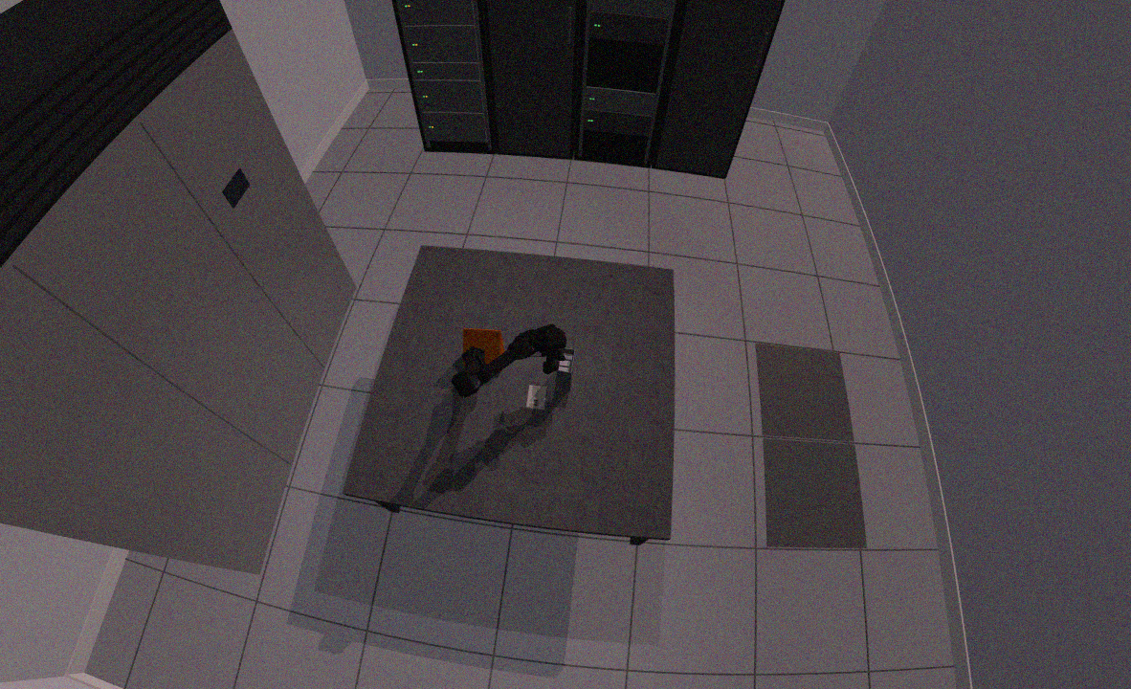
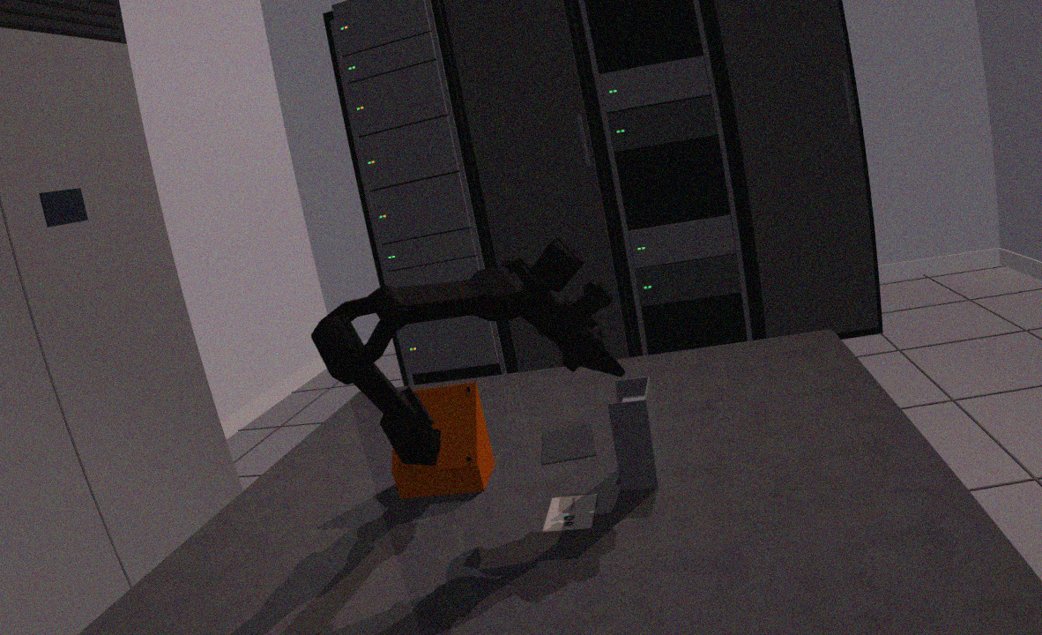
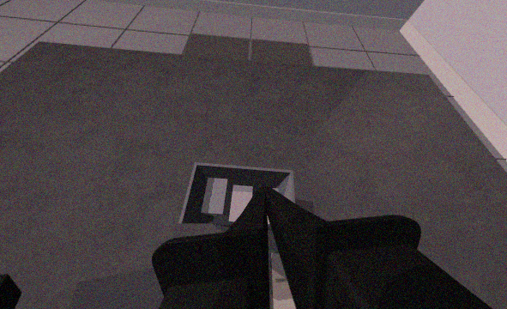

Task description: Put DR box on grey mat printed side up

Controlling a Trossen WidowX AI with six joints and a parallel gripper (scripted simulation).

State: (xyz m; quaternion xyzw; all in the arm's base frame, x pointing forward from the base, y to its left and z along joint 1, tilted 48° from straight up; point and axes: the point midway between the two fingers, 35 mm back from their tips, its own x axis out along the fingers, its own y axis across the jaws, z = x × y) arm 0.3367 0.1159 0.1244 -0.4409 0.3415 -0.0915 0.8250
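Bin [image 1: 564, 377] [image 2: 633, 445] [image 3: 244, 167]: at least two pale boxes [image 1: 565, 361] [image 2: 633, 399] [image 3: 216, 196] inside; DR box presumably among them, code unreadable. DR-printed sheet [image 1: 535, 396] [image 2: 569, 513] [image 3: 284, 297], apparently a card: near bin. Grey mat [image 2: 568, 444] [image 3: 111, 289]: beside bin. Step, as judged: choice of box; codes best checked, then fingers parted and squared above bin before lowering. Gripper [image 1: 549, 366] [image 2: 621, 372] [image 3: 263, 191]: above bin, tips pressed together, nothing held.

"DR" reads in dark letters on the pale flat piece [image 1: 535, 396] [image 2: 556, 514] [image 3: 282, 296].

Dark server racks [image 1: 531, 77] [image 2: 524, 181] with small green lights stand beyond the worktop [image 1: 612, 428] [image 2: 785, 489] [image 3: 120, 112], on pale tiled floor [image 1: 706, 300] [image 2: 982, 370] [image 3: 159, 40].
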